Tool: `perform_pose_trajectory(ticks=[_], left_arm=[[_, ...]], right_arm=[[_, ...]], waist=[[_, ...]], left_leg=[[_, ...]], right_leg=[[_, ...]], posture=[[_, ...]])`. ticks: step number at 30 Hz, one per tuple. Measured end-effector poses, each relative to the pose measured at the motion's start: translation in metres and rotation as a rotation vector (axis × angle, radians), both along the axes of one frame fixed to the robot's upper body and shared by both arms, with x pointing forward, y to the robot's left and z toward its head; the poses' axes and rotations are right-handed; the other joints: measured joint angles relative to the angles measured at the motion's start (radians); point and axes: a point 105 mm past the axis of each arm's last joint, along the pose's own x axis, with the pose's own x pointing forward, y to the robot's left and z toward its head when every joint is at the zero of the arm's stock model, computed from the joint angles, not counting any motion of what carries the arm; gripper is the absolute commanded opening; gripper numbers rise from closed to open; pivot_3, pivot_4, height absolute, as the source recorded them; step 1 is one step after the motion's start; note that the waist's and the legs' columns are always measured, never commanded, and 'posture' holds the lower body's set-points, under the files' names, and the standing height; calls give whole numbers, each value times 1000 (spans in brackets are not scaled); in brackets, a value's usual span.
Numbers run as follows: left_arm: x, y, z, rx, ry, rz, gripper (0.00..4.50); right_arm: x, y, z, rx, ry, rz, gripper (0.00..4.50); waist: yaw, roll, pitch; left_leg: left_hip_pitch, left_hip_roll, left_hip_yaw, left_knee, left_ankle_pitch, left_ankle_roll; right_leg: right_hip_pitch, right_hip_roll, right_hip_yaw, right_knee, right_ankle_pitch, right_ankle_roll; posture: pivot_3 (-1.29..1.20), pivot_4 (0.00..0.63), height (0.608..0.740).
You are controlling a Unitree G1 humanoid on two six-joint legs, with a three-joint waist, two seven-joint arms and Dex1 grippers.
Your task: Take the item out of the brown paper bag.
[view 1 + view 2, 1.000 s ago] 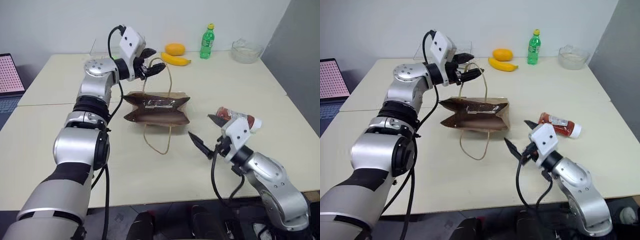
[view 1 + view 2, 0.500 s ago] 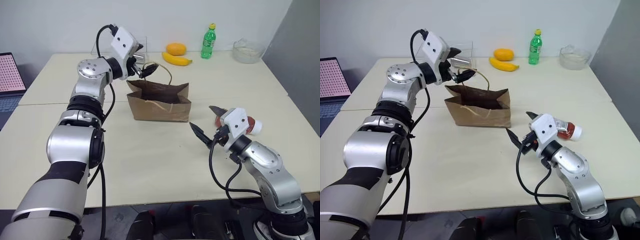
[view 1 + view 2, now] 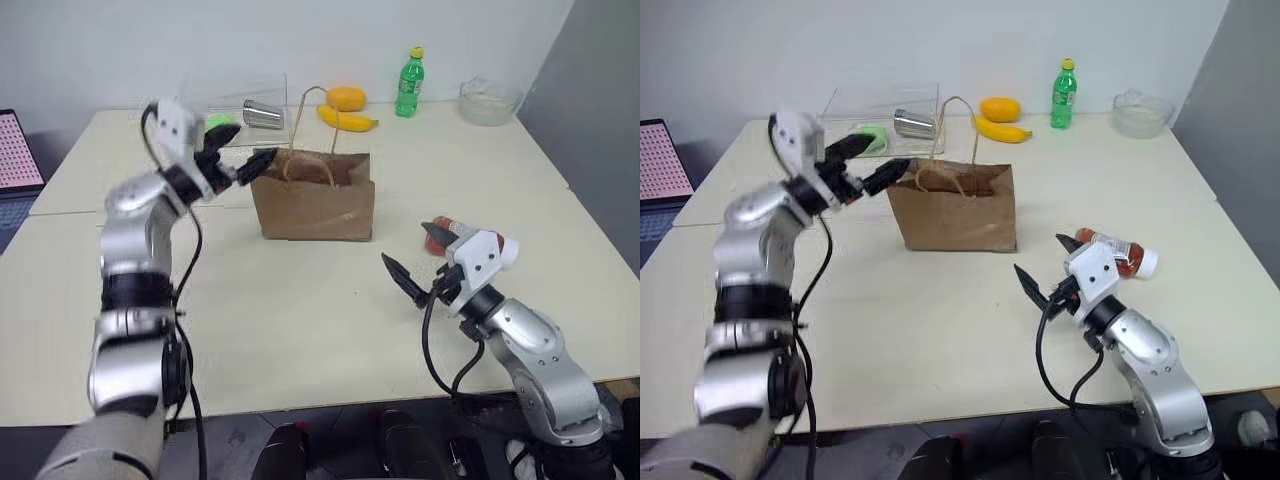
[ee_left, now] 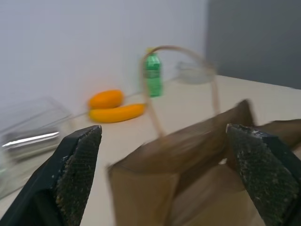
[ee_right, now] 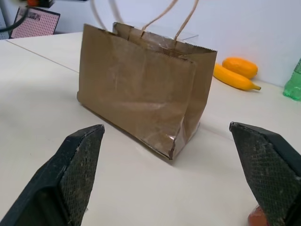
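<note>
From the head camera, you had the brown paper bag [image 3: 952, 206] standing upright on the table [image 3: 940, 330], mouth up, one loop handle raised. The item [image 3: 1120, 252] lay flat on the table to the right of the bag and well apart from it, its long axis running away from the bag, white end farthest from it. Your left gripper [image 3: 872, 165] hung just beside the bag's upper left corner, fingers spread wide and empty. Your right gripper [image 3: 1048, 270] sat between bag and item, also fully spread, gripping nothing.

From the left wrist, both fingers [image 4: 77, 169] stood wide, the bag's rim between them.

From the right wrist, the bag [image 5: 141, 89] stood between two empty fingers [image 5: 80, 165].
</note>
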Motion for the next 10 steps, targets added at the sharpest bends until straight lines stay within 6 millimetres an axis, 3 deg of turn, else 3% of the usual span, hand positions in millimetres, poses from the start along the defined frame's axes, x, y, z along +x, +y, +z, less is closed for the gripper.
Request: perform_pose_trajectory(ticks=[5, 8, 10], left_arm=[[-44, 7, -42, 25, 17, 192, 4464], [-74, -5, -70, 50, 22, 226, 4464], [-81, -13, -93, 41, 77, 234, 4464]], right_arm=[[-3, -5, 5, 32, -72, -41, 4500], [-2, -9, 5, 68, -96, -63, 4500], [0, -11, 1, 75, -94, -78, 4500]], waist=[[23, -1, -1], [31, 0, -4], [39, 0, -3]], left_leg=[[1, 0, 1, 0, 0, 0], [5, -1, 2, -1, 0, 0], [6, -1, 2, -1, 0, 0]], right_leg=[[1, 0, 0, 0, 0, -1], [5, 0, 1, -2, 0, -1], [7, 0, -1, -3, 0, 0]], posture=[[0, 150, 740], [0, 150, 740], [0, 150, 740]])
